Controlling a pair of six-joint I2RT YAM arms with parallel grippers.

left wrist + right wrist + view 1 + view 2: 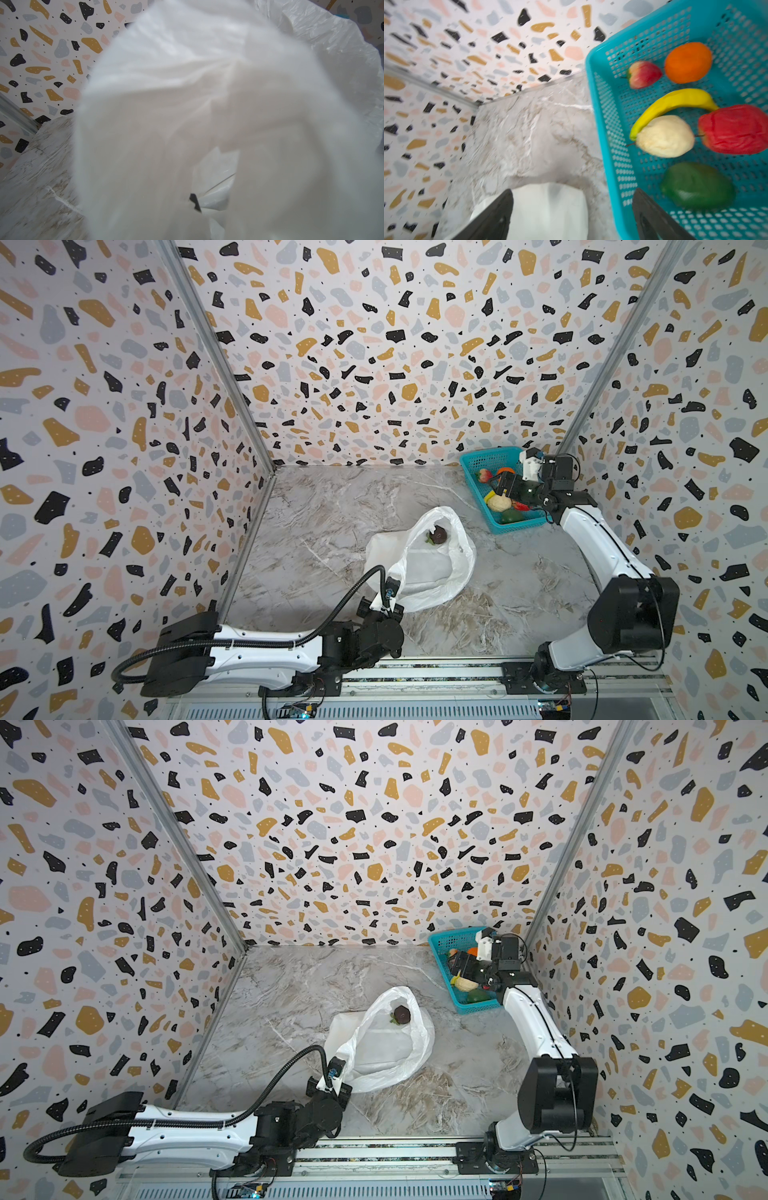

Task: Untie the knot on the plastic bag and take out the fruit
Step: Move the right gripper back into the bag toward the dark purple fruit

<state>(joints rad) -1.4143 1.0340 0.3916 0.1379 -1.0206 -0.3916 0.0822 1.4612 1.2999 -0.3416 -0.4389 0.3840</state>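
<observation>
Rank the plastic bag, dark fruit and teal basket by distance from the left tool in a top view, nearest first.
1. plastic bag: the left tool is shut on its near edge.
2. dark fruit: inside the bag's open mouth, mid-table.
3. teal basket: far right corner of the table.

- Both top views look steeply down from high over the near edge, far off, and share almost the whole grey marble-patterned tabletop (332,506).
- The left wrist view faces forward along its jaws. It sits so close that the thin, crinkly white plastic bag (207,104) just ahead of them blurs most of the frame.
- The right wrist view looks down past its spread jaws, fairly near. The teal perforated plastic basket (612,145) lies beside one jaw and also shows in both top views.
</observation>
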